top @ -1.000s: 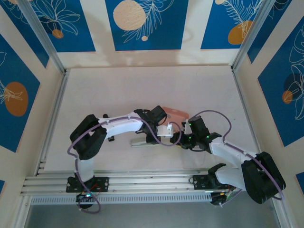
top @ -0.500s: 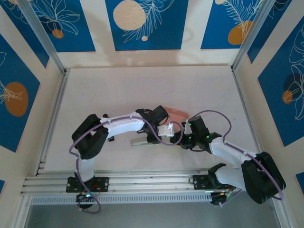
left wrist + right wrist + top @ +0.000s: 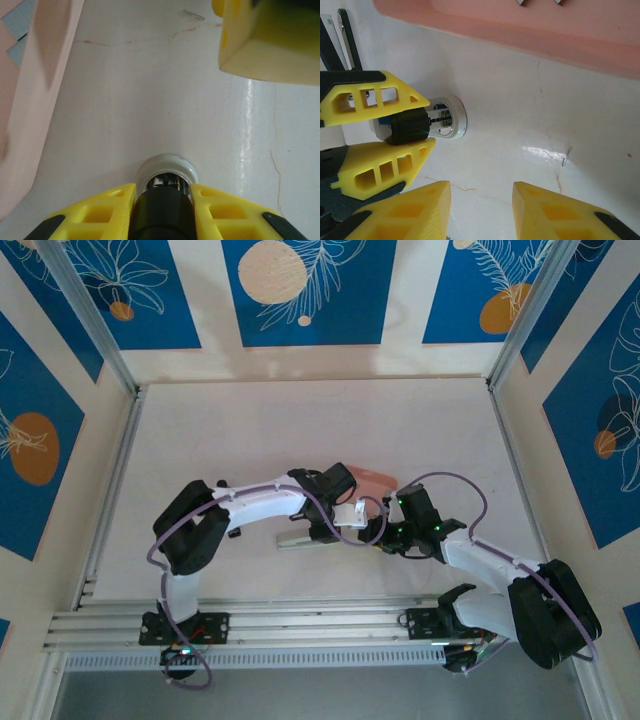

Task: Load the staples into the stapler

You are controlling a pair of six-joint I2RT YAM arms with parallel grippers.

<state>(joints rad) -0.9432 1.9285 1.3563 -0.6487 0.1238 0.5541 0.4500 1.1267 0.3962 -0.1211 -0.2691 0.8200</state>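
My left gripper (image 3: 162, 192) is shut on the black end of the stapler (image 3: 167, 169), whose white rounded end and metal channel poke out past the yellow fingertips. The right wrist view shows the same grip from the side: the stapler (image 3: 445, 117) sits between the left gripper's fingers (image 3: 372, 95). My right gripper (image 3: 481, 192) stands open just beside it, over bare table, with nothing between its fingers. Staples (image 3: 520, 2) lie in the pink tray (image 3: 530, 30). From above, the stapler's long bar (image 3: 298, 539) lies near the left gripper (image 3: 345, 518) and the right gripper (image 3: 372, 532).
A single loose staple (image 3: 566, 155) lies on the white table to the right of the stapler. The pink tray (image 3: 372, 480) sits just behind both grippers, and its wall (image 3: 35, 100) is close on the left. Aluminium rails border the table.
The left arm's elbow has crept slightly to the right. Both grippers and the stapler stand much as before.
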